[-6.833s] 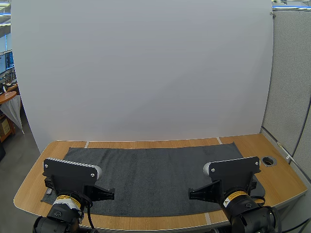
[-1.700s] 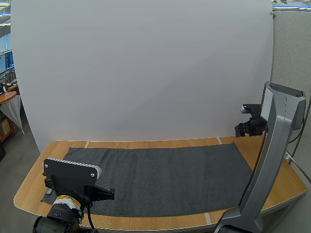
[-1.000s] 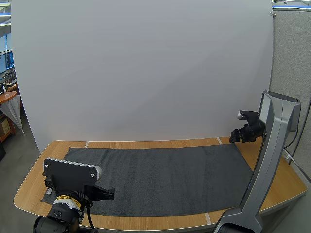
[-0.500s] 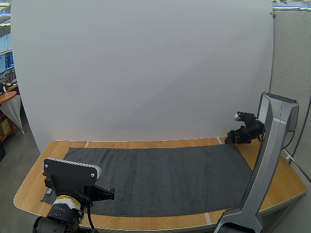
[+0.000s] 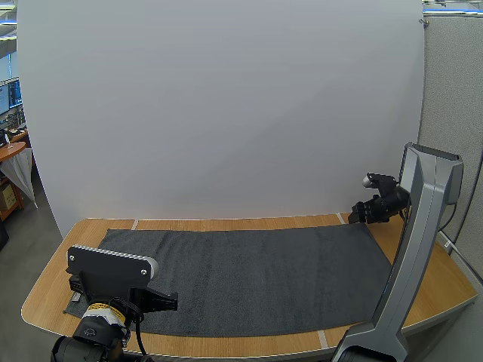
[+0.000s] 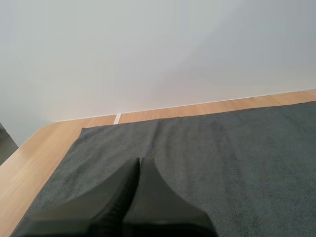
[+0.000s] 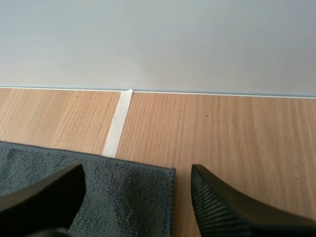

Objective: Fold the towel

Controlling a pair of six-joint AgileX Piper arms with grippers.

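A dark grey towel (image 5: 249, 271) lies spread flat along the wooden table. My right gripper (image 5: 355, 216) hangs just above its far right corner, reached out from the tall right arm. In the right wrist view the gripper (image 7: 137, 171) is open, its two fingers standing on either side of that towel corner (image 7: 165, 174) with nothing between them. My left gripper (image 5: 173, 300) hangs well above the towel's near left part. In the left wrist view it (image 6: 139, 163) is shut into one dark wedge that points across the towel (image 6: 222, 158) toward the far left corner.
Bare wood of the table (image 5: 434, 283) runs to the right of the towel and in a strip behind it. A white tape line (image 7: 116, 126) crosses the wood near the far right corner. A white backdrop wall (image 5: 226, 113) stands right behind the table.
The right gripper has sunk a little and moved left toward the towel's far right corner, now open. The left arm and the towel have not moved.
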